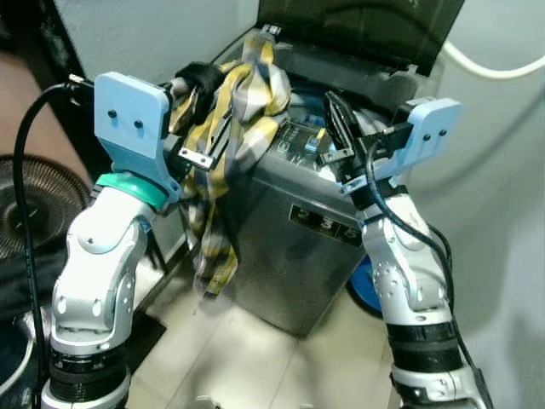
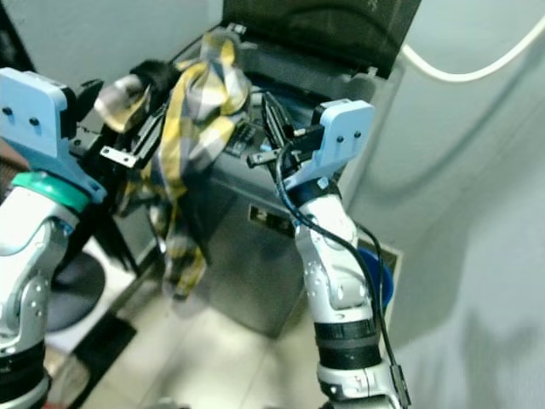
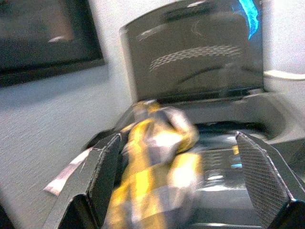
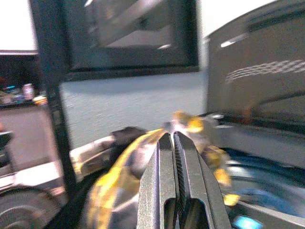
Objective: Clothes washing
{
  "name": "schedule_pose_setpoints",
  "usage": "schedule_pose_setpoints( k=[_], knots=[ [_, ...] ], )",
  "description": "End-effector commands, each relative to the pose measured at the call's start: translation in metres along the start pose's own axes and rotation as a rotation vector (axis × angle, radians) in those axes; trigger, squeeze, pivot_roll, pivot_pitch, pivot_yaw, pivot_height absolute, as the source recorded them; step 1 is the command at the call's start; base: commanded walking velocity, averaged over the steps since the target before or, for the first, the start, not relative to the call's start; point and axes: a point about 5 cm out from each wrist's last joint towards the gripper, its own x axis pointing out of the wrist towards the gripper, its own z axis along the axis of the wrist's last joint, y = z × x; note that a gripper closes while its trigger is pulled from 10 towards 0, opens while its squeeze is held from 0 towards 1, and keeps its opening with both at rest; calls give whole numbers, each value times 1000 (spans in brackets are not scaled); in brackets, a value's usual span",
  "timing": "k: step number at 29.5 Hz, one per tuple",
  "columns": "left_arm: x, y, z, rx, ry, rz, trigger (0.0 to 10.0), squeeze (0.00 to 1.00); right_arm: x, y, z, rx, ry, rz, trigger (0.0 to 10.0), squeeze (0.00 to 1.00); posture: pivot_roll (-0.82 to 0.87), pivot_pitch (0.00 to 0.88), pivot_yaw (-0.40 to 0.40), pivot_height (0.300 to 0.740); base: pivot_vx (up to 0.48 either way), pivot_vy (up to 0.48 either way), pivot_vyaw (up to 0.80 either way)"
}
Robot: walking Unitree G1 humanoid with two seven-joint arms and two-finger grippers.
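A yellow plaid garment (image 1: 228, 128) hangs over the open washing machine (image 1: 315, 230).
The left tool (image 3: 190, 181) has its fingers spread wide, the cloth lying beyond them and trailing down the machine's front corner. The right tool (image 4: 177, 157) is pressed closed on nothing, raised beside the control panel (image 1: 302, 141), under the lifted lid (image 1: 358, 25).

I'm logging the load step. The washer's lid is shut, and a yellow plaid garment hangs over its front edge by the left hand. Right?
Not quite: the lid stands open, as the left eye view shows. The yellow plaid garment does hang over the front edge of the washer, by the left hand.
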Motion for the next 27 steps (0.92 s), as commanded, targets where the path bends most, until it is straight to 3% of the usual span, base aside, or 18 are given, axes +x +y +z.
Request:
schedule_pose_setpoints(
  k=[1,27],
  knots=[
    [0,0,0,-1,-1,-3,10000,0,0,2,-1,-5,7,3,10000,0,61,3,6,728,0,0,0],
    [-1,-3,-8,3,42,-1,10000,0,-2,6,-7,-5,30,28,10000,0,62,8,6,728,0,0,0]
  ],
)
